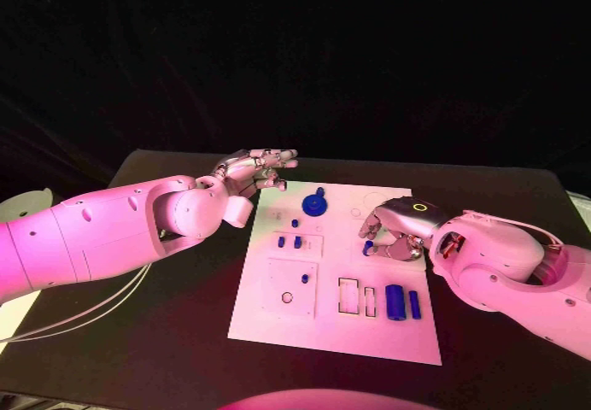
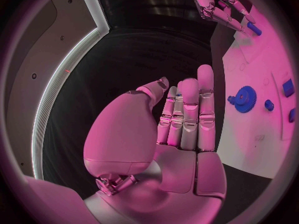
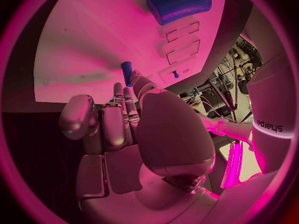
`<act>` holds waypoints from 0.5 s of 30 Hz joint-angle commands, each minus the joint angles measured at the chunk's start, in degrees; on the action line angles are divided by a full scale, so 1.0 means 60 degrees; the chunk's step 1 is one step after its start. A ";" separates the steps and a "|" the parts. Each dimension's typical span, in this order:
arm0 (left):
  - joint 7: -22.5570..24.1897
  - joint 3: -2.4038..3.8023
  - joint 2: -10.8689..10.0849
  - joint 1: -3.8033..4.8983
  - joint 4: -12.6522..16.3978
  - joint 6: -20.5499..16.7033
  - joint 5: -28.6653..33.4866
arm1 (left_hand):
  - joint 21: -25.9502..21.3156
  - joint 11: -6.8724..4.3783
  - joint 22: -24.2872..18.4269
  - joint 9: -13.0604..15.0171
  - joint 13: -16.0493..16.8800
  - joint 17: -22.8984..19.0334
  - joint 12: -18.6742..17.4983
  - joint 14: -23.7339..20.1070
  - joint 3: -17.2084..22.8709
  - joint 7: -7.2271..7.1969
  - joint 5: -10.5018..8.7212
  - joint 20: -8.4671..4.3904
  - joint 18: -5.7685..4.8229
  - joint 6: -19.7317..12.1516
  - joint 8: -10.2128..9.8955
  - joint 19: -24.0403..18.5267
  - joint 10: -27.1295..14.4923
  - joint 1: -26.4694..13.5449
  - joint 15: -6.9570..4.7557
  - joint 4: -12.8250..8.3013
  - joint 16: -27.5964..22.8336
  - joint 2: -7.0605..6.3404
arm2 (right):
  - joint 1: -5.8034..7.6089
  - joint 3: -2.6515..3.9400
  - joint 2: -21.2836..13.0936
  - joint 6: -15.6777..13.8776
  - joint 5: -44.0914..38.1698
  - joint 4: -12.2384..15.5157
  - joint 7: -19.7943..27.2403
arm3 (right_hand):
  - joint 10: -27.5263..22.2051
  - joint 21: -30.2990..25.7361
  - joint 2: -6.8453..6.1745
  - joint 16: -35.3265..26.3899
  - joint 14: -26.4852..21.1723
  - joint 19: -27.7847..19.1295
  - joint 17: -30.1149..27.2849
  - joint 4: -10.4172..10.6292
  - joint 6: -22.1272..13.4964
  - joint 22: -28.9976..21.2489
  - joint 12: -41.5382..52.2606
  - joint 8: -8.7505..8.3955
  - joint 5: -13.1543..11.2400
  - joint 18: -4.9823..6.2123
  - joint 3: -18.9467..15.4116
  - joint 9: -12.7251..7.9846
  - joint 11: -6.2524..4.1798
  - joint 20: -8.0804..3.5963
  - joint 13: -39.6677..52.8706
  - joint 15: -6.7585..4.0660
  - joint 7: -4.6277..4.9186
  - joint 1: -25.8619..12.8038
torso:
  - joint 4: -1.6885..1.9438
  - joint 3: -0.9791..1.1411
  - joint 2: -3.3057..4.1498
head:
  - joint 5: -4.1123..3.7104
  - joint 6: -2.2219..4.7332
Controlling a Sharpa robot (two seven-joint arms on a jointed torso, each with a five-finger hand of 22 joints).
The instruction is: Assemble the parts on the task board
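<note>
Both robot hands at the task board, right one down on a small blue peg.

The white task board (image 1: pixel 339 282) is lying in the middle of the black counter (image 1: pixel 160 342). The left robot hand (image 1: pixel 253 169) is hovering off the board's far left corner, fingers straight and side by side, holding nothing. The right robot hand (image 1: pixel 396 229) is sitting over the board's right half, fingers curling down around a small blue peg (image 1: pixel 367 247); the peg tip is showing just past the fingertips in the right wrist view (image 3: pixel 126 72), but whether it is actually pinched I cannot tell. A blue gear (image 1: pixel 315 204) is lying on the board's far part, near the left robot hand. Two blue blocks (image 1: pixel 401 302) are lying side by side near the board's right edge, beside rectangular slots (image 1: pixel 359 296).
</note>
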 commanded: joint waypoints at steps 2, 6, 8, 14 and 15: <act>0.0021 0.0004 0.0009 0.0006 0.0011 0.0212 -0.0035 | -0.0062 0.0006 -0.0015 0.0002 0.0004 -0.0010 0.0031 -0.0054 -0.0036 0.0019 0.0042 0.0031 0.0109 -0.0048 0.0030 0.0015 -0.0077 -0.0011 0.0024 -0.0040 0.0013 0.0095 | -0.0028 -0.0004 0.0045 0.0543 -0.0124 -0.0009 -0.0012 | 0.0249 0.0098 0.0141 0.0091 0.0450 0.0109 0.0060 0.0001 0.0231 0.0075 0.0031 0.0057 -0.0001 0.0110 0.0165 0.0025 -0.0041 -0.0034 -0.0018 0.0017 0.0005 0.0032 | -0.0016 -0.0001 -0.0004 | 0.0026 -0.0029; 0.0016 0.0004 0.0010 0.0006 0.0011 0.0223 -0.0035 | -0.0062 0.0006 -0.0015 0.0002 0.0004 -0.0010 0.0031 -0.0054 -0.0036 0.0019 0.0042 0.0031 0.0109 -0.0048 0.0030 0.0015 -0.0077 -0.0011 0.0024 -0.0040 0.0013 0.0095 | -0.0035 -0.0005 0.0081 0.0660 -0.0140 -0.0013 0.0010 | 0.0411 0.0129 0.0147 0.0128 0.0456 0.0130 0.0094 -0.0002 0.0373 0.0116 0.0011 0.0072 0.0001 0.0102 0.0278 0.0035 -0.0065 -0.0053 -0.0021 -0.0004 -0.0005 0.0059 | -0.0011 0.0001 -0.0006 | 0.0030 -0.0038; 0.0014 0.0004 0.0011 0.0006 0.0011 0.0225 -0.0035 | -0.0062 0.0006 -0.0015 0.0002 0.0004 -0.0010 0.0031 -0.0054 -0.0036 0.0019 0.0042 0.0031 0.0109 -0.0048 0.0030 0.0015 -0.0077 -0.0011 0.0024 -0.0040 0.0013 0.0095 | -0.0037 -0.0006 0.0095 0.0696 -0.0142 -0.0020 0.0017 | 0.0451 0.0136 0.0146 0.0141 0.0459 0.0134 0.0108 0.0000 0.0407 0.0126 -0.0006 0.0068 0.0001 0.0100 0.0316 0.0036 -0.0071 -0.0060 -0.0024 -0.0009 -0.0008 0.0061 | -0.0008 0.0001 -0.0007 | 0.0023 -0.0044; 0.0008 0.0004 0.0010 0.0006 0.0010 0.0220 -0.0037 | -0.0062 0.0006 -0.0015 0.0002 0.0004 -0.0010 0.0031 -0.0054 -0.0036 0.0019 0.0042 0.0031 0.0109 -0.0048 0.0030 0.0015 -0.0077 -0.0011 0.0024 -0.0040 0.0013 0.0095 | -0.0057 -0.0009 0.0138 0.0779 -0.0147 -0.0057 0.0033 | 0.0557 0.0157 0.0165 0.0164 0.0460 0.0147 0.0124 -0.0003 0.0506 0.0155 -0.0056 0.0061 0.0001 0.0094 0.0432 0.0039 -0.0085 -0.0074 -0.0027 -0.0022 -0.0019 0.0078 | -0.0008 0.0005 -0.0002 | 0.0030 -0.0059; 0.0007 0.0004 0.0010 0.0006 0.0009 0.0218 -0.0037 | -0.0062 0.0006 -0.0015 0.0002 0.0004 -0.0010 0.0031 -0.0054 -0.0036 0.0019 0.0042 0.0031 0.0109 -0.0048 0.0030 0.0015 -0.0077 -0.0011 0.0024 -0.0040 0.0013 0.0095 | -0.0061 -0.0010 0.0143 0.0775 -0.0148 -0.0065 0.0033 | 0.0601 0.0163 0.0179 0.0173 0.0461 0.0151 0.0132 -0.0003 0.0549 0.0163 -0.0073 0.0062 0.0001 0.0093 0.0477 0.0042 -0.0091 -0.0079 -0.0027 -0.0027 -0.0025 0.0082 | -0.0008 0.0005 -0.0002 | 0.0030 -0.0059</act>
